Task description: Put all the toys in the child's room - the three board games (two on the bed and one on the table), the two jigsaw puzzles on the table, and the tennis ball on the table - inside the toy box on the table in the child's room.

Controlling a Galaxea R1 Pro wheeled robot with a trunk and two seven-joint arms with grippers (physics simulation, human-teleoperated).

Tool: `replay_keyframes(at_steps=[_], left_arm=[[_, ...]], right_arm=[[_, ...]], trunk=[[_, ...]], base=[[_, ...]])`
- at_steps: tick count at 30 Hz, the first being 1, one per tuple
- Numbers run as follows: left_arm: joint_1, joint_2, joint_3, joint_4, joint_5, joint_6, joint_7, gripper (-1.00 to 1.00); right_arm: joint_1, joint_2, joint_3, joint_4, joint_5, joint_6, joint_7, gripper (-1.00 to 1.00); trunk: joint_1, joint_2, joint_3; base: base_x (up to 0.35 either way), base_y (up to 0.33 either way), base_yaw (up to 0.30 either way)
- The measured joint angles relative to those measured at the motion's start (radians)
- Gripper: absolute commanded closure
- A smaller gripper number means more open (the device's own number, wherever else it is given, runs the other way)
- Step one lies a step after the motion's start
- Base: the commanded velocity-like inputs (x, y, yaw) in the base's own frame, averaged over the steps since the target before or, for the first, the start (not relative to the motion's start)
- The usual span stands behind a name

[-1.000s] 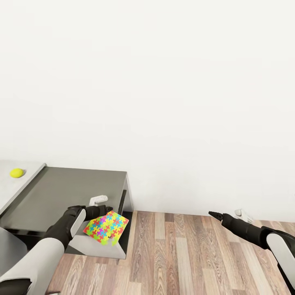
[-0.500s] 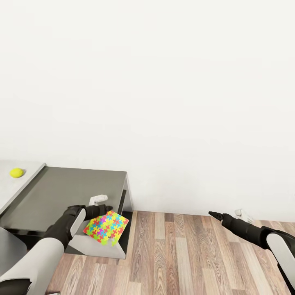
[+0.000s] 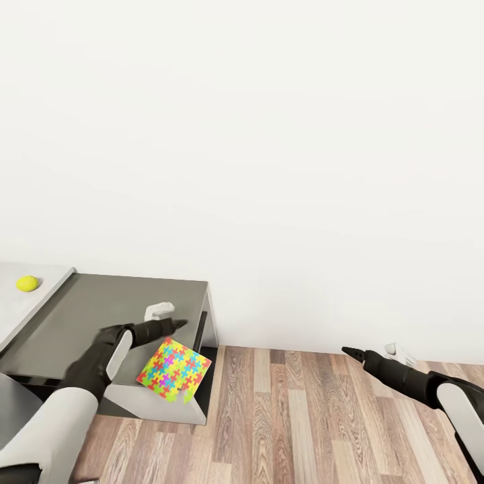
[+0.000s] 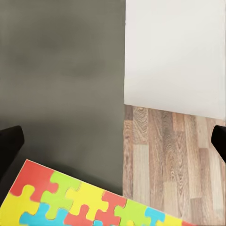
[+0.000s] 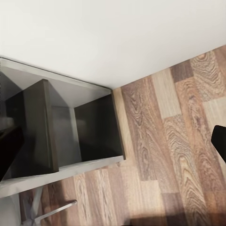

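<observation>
From my head camera I look down at a plain white wall (image 3: pixel 269 134) above a wood plank floor (image 3: pixel 302 417). At the lower left stands a dark grey surface with an open side, which I take for the tabletop (image 3: pixel 87 316). Further left, a lighter grey surface carries the small yellow-green tennis ball (image 3: pixel 27 284), well apart from everything else.

My left gripper (image 3: pixel 176 325) reaches out over the grey tabletop, fingers pointing toward the wall. In the left wrist view I see its two dark fingertips (image 4: pixel 9 146) spread wide at opposite edges, with nothing between them. The jigsaw puzzle (image 3: pixel 174 370), a thin square of yellow, blue, pink and green interlocking pieces, sits just below the gripper at the tabletop's near corner, tilted and overhanging the edge toward the floor. I cannot tell whether the gripper touches it. The left wrist view shows the puzzle (image 4: pixel 80 200) against the dark tabletop (image 4: pixel 61 84).

My right gripper (image 3: pixel 349 351) hangs over the floor at the right, well apart from the tabletop. Its fingers are spread wide apart, holding nothing.
</observation>
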Motion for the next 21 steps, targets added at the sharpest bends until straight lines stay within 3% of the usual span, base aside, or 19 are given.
replay_keyframes(at_steps=[5,12,21], left_arm=[[0.001,0.02,0.039,-0.021,0.003,0.032,-0.063,-1.0],[0.004,0.043,0.059,-0.056,0.004,0.065,-0.143,-1.0],[0.06,0.086,0.086,-0.197,0.006,0.145,-0.259,-1.0]], right_arm=[[0.0,0.011,0.0,-0.001,0.004,0.0,0.0,-1.0],[0.0,0.018,0.0,-0.001,0.008,-0.001,0.0,-1.0],[0.0,0.02,0.0,-0.002,0.008,-0.001,0.0,-1.0]], trunk=[[0.0,0.0,0.0],[0.0,0.0,0.0],[0.0,0.0,0.0]], base=[[0.0,0.0,0.0],[0.0,0.0,0.0],[0.0,0.0,0.0]])
